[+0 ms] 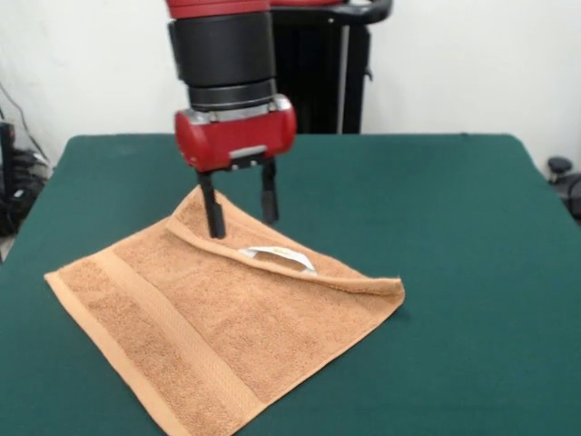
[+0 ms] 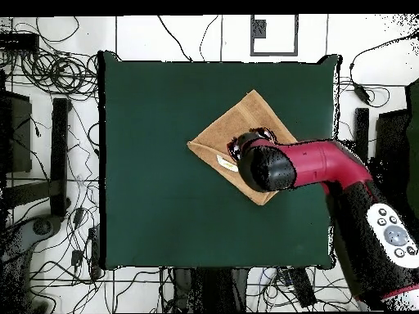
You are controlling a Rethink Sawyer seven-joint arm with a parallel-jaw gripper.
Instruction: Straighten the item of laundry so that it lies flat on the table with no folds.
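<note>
— Well, any writing on that white tag [image 1: 280, 256]?
— Too small to read.
— And the towel [image 1: 209, 327]?
— Set diamond-wise on the green tabletop [image 1: 454, 209], its far edge folded over in a ridge — bare felt wide on every side.
— The pincer [image 1: 241, 209]?
— Fingers parted, tips well above the towel, neither finger touching the cloth.

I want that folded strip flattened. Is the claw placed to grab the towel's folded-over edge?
Not yet. The claw hangs open well above the towel, fingers apart, with nothing between them.
</note>
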